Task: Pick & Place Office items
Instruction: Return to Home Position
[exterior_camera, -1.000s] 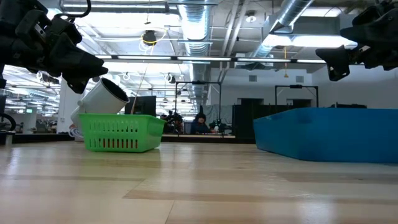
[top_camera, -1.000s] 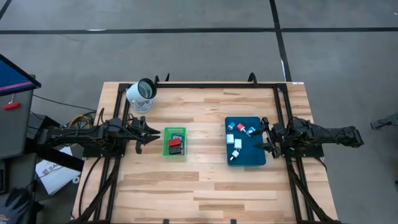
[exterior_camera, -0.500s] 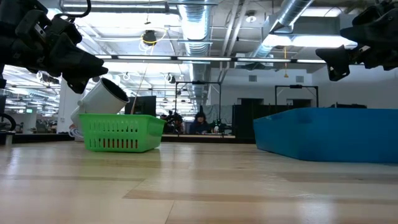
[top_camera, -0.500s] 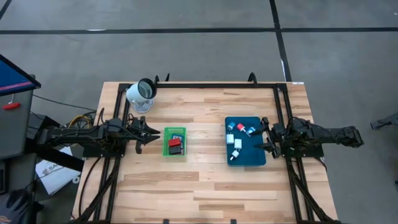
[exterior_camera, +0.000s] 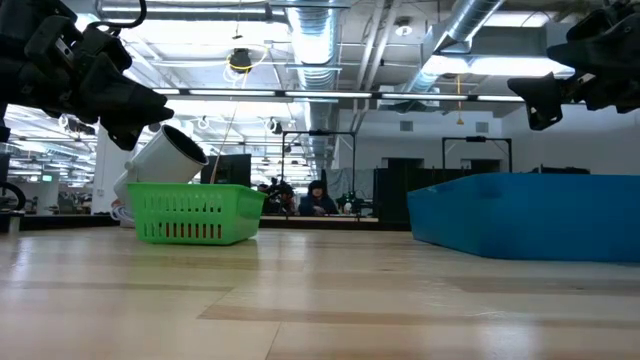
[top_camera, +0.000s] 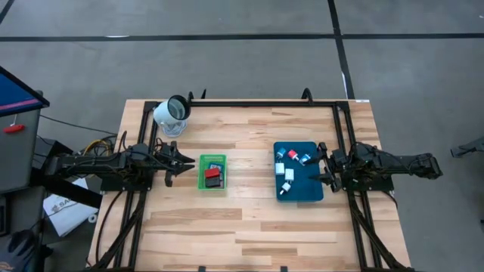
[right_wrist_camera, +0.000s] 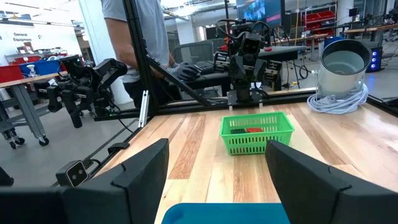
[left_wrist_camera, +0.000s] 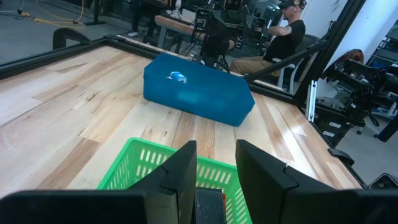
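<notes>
In the blue tray [top_camera: 311,190] (rightward) lie office items [top_camera: 292,154].

Office items [top_camera: 292,154] lie in the left tray [top_camera: 201,174] and right tray [top_camera: 306,189].

The left gripper [left_wrist_camera: 215,155] has its two dark fingers [left_wrist_camera: 180,177] parted by a narrow gap, with nothing held between them. Directly below and just ahead of the fingertips sits the green tray [left_wrist_camera: 140,158], mesh-walled, on the wooden table [left_wrist_camera: 74,106]. Seen through the gap, a dark item [left_wrist_camera: 208,202] lies inside the tray with a sliver of red beside it; its kind cannot be told. Farther ahead of the claw, well apart from the green tray, stands the blue bin [left_wrist_camera: 205,99] — a small white and blue item [left_wrist_camera: 177,76] shows over its near rim. Beyond the table's far edge sits a person [left_wrist_camera: 283,37] in a dark shirt, among dark equipment.
</notes>
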